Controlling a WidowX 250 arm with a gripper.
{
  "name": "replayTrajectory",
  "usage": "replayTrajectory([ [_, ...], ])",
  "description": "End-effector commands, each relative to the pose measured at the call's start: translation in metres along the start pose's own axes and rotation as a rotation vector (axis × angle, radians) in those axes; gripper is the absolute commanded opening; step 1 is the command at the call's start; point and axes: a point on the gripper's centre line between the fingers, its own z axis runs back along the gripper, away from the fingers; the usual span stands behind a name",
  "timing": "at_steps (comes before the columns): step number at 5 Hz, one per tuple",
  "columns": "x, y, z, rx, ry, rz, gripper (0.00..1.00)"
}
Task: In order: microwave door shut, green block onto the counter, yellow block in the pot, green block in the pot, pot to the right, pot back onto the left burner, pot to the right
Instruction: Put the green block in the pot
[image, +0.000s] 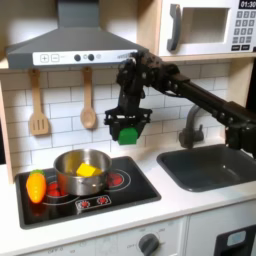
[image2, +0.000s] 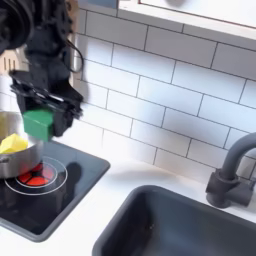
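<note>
My gripper (image: 128, 134) hangs above the cooktop's right side, shut on the green block (image: 128, 135), which also shows between its black fingers in the second exterior view (image2: 38, 123). The steel pot (image: 82, 172) stands partly on the left burner, down and to the first exterior view's left of the block. The yellow block (image: 88, 170) lies inside the pot, and its yellow top (image2: 13, 144) peeks over the pot's rim (image2: 24, 160) in the second exterior view. The microwave door (image: 198, 28) is shut, handle at its left. The pale counter (image: 170, 200) surrounds the cooktop.
An orange-and-green toy vegetable (image: 36, 186) lies at the cooktop's left edge. A dark sink (image: 214, 165) with a grey faucet (image: 191, 126) sits at the first exterior view's right. A wooden spatula (image: 38, 106) and spoon (image: 88, 104) hang on the tiled wall under the hood (image: 72, 45).
</note>
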Motion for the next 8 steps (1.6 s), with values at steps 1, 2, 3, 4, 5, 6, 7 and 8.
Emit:
replayTrajectory([
  [1, 0.002, 0.037, -0.005, 0.035, -0.009, 0.048, 0.0],
  [2, 0.005, 0.054, -0.019, 0.042, 0.009, 0.064, 0.0],
  [3, 0.008, 0.065, -0.026, 0.049, 0.013, 0.076, 0.0],
  [4, 0.012, 0.071, -0.034, 0.05, 0.017, 0.079, 0.0],
  [5, 0.015, 0.071, -0.045, 0.052, 0.027, 0.078, 0.0],
  [6, 0.014, 0.071, -0.051, 0.056, 0.033, 0.075, 0.0],
  [7, 0.017, 0.074, -0.051, 0.044, 0.027, 0.076, 0.0],
  [8, 0.017, 0.075, -0.057, 0.051, 0.049, 0.069, 1.0],
])
